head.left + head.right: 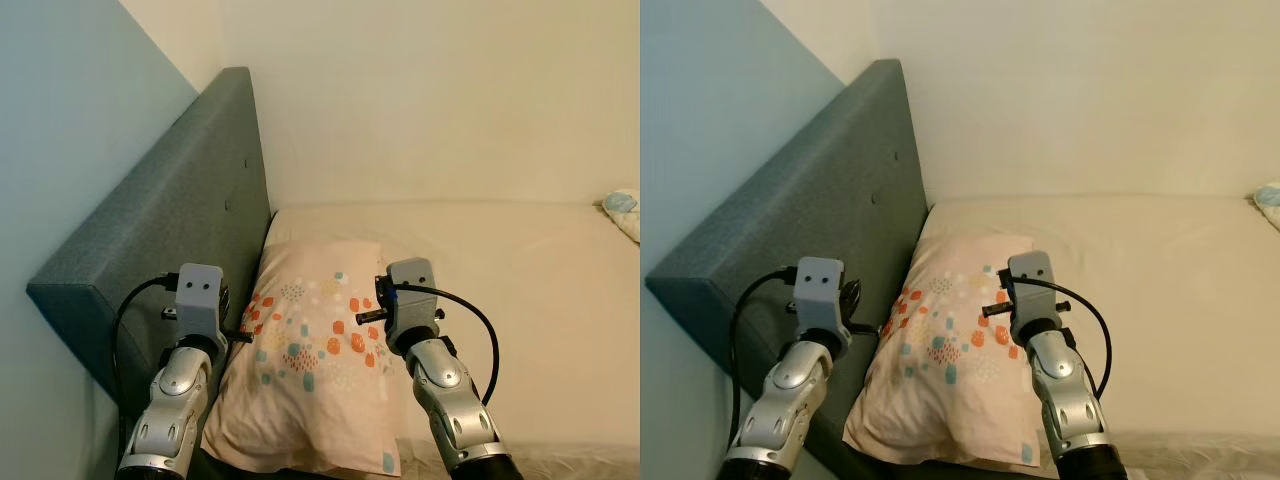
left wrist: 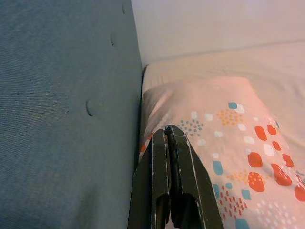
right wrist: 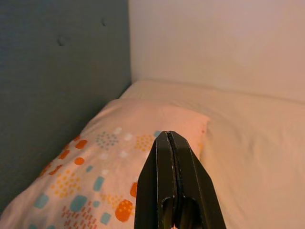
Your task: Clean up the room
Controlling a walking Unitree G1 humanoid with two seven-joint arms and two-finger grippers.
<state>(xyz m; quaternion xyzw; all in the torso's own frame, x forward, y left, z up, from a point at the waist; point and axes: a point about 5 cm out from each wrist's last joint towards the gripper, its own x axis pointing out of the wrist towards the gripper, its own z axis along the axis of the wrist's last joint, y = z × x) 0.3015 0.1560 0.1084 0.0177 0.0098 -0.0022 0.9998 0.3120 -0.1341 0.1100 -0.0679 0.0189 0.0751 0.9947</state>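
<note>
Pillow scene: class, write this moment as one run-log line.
pillow: flat on bed, against headboard | left gripper: shut, over pillow edge | right gripper: shut, above pillow

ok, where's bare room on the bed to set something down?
Open sheet runs from the patterned pillow across to the small item at the far right edge. Crowded at the headboard: the pillow sits against it, with the left gripper and right gripper above.

Grey padded headboard (image 1: pixel 170 230) stands against a cream wall (image 1: pixel 420 100)
</note>
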